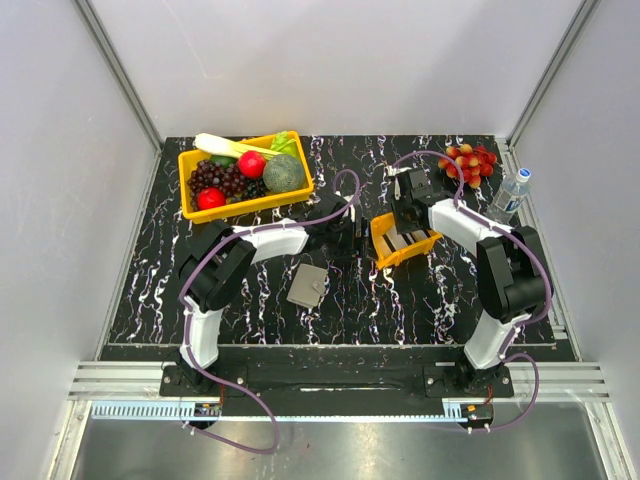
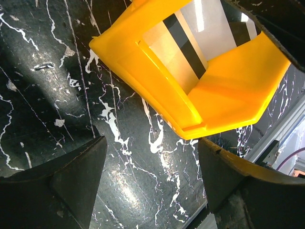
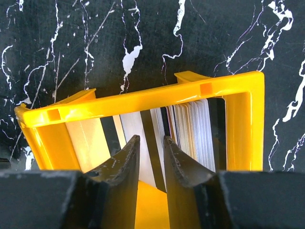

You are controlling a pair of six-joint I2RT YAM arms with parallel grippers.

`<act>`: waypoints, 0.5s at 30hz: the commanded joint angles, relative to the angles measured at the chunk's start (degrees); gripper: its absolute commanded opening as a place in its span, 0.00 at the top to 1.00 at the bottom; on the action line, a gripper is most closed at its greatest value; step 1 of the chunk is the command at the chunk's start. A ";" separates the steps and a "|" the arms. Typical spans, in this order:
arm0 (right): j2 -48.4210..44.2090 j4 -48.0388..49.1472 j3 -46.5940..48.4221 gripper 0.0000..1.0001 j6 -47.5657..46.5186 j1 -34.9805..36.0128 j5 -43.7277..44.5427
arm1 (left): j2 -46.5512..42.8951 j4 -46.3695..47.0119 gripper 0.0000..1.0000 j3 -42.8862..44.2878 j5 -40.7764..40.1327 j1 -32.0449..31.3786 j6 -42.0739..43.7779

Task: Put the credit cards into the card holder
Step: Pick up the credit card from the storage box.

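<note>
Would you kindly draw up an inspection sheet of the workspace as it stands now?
Surface: black, white-veined table.
Job's things: credit cards sit in the small orange tray, some on edge; card holder lies flat on the table, apart from the tray.
Clutter: yellow bin of fruit and vegetables far left; grapes and water bottle far right.
Grippers: left gripper open and empty beside the tray; right gripper inside the tray, jaws slightly apart, nothing seen clamped.
Cables: purple cables loop off both arms.
Surroundings: white walls with metal framing; nothing else seen.
</note>
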 commanded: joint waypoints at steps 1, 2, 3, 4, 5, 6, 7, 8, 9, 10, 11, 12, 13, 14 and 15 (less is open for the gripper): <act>0.50 0.20 1.84 0.71 0.23 0.38 -1.58 | 0.27 2.18 0.20 2.20 1.11 0.49 -0.07; 0.24 0.11 1.76 0.73 0.23 0.38 -1.67 | 0.35 2.26 0.20 2.29 1.19 0.41 0.02; 0.07 0.11 1.75 0.74 0.23 0.38 -1.76 | 0.35 2.35 0.20 2.29 1.11 0.41 -0.15; -0.28 0.11 1.67 0.76 0.23 0.38 -2.02 | 0.44 2.35 0.20 2.20 1.19 0.49 -0.15; -0.55 0.20 1.67 0.78 0.05 0.38 -2.54 | 0.62 2.35 0.20 2.38 1.28 0.49 -0.15; -0.64 0.20 1.58 0.83 -0.12 0.38 -3.33 | 0.70 2.35 0.20 2.47 1.37 0.41 -0.24; -0.81 0.11 1.58 0.87 -0.12 0.38 -3.95 | 0.71 2.44 0.20 2.64 1.37 0.49 -0.24; -0.90 -0.15 1.58 0.89 -0.04 0.38 -4.74 | 0.79 2.35 0.20 2.73 1.54 0.41 -0.33; -1.16 -0.33 1.58 0.92 0.05 0.38 -5.79 | 0.79 2.35 0.20 2.73 1.63 0.41 -0.33; -1.51 -0.33 1.41 0.93 0.05 0.38 -5.71 | 0.88 2.44 0.20 2.91 1.63 0.41 -0.33; -1.87 -0.24 1.32 0.94 0.23 0.38 -7.37 | 0.88 2.44 0.20 2.91 1.72 0.49 -0.33; -2.30 -0.33 1.05 0.94 0.23 0.38 -7.91 | 1.06 2.44 0.20 2.82 1.63 0.41 -0.33; -2.66 -0.24 0.88 0.94 0.23 0.38 -8.35 | 0.97 2.35 0.20 2.91 1.63 0.41 -0.33; -3.18 -0.33 0.70 0.94 0.23 0.46 -8.87 | 0.88 2.26 0.20 2.82 1.72 0.41 -0.33; -3.62 -0.33 0.53 0.94 0.23 0.38 -9.49 | 1.06 2.35 0.20 2.91 1.72 0.41 -0.33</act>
